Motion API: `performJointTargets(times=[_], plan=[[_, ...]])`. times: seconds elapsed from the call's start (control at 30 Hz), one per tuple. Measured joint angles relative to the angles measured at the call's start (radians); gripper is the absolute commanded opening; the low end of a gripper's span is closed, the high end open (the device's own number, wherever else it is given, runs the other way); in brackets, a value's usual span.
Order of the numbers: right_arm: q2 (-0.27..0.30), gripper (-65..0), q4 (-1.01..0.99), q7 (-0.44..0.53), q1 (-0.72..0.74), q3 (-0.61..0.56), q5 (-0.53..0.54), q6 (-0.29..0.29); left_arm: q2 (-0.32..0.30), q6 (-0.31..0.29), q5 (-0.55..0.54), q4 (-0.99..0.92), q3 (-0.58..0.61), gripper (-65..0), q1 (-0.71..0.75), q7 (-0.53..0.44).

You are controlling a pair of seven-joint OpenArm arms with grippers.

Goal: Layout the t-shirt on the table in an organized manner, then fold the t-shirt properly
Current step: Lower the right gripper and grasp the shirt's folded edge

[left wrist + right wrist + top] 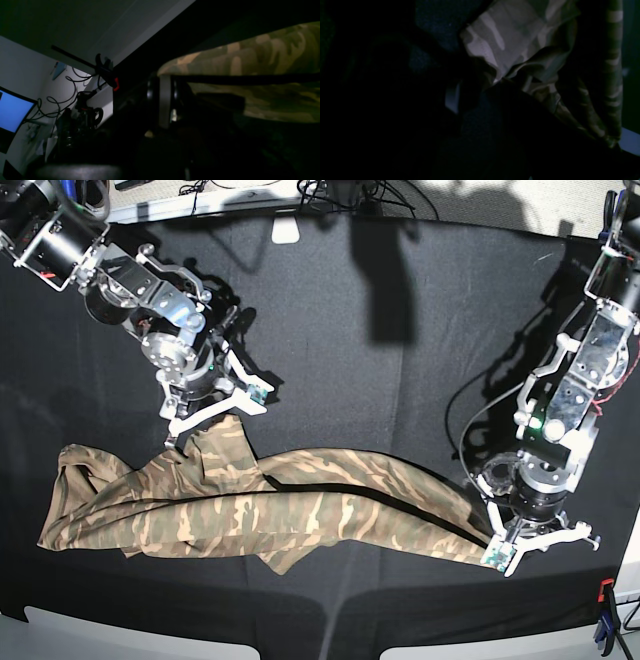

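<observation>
Clearly the work is at the laying-out step, with no fold begun: the t-shirt [250, 505] lies on the table [400, 330] as a long, rumpled band running from the near left of the base view toward the near right, bunched and doubled over at its left end.

The left gripper [505, 552], on the right of that view, is pinched closed on the tapered right tip of the cloth. In its wrist view the fabric stretches away from the closed jaws, taut along one edge.

The right gripper [205, 412], on the left of the base view, sits at the upper edge of the bunched part. Its jaws stand partly apart. The right wrist view is dark and shows a crumpled fold of cloth close in front, but whether the jaws actually clasp it cannot be told.

As a judgement, the next move calls for a sure hold on that left side, then drawing the two ends apart and shaking the layers open so the body, sleeves and collar lie flat.
</observation>
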Motion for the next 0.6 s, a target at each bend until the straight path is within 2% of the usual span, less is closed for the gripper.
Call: performJointTargets(times=[0.17, 0.3, 0.43, 0.6], plan=[[-0.016, -41.5, -0.061, 0.026, 0.003, 0.000, -0.024, -0.002, 0.000, 0.000, 0.000, 0.000, 0.000, -65.0, 0.000, 0.000], [-0.039, -41.5, -0.098, 0.019, 0.006, 0.000, -0.084, -0.069, 0.000, 0.000, 0.000, 0.000, 0.000, -65.0, 0.000, 0.000], [-0.080, -41.5, -0.098, 0.058, 0.006, 0.000, -0.100, -0.072, 0.000, 0.000, 0.000, 0.000, 0.000, -65.0, 0.000, 0.000], [-0.082, -41.5, -0.107, 0.062, 0.008, 0.000, -0.100, -0.072, 0.000, 0.000, 0.000, 0.000, 0.000, -65.0, 0.000, 0.000]])
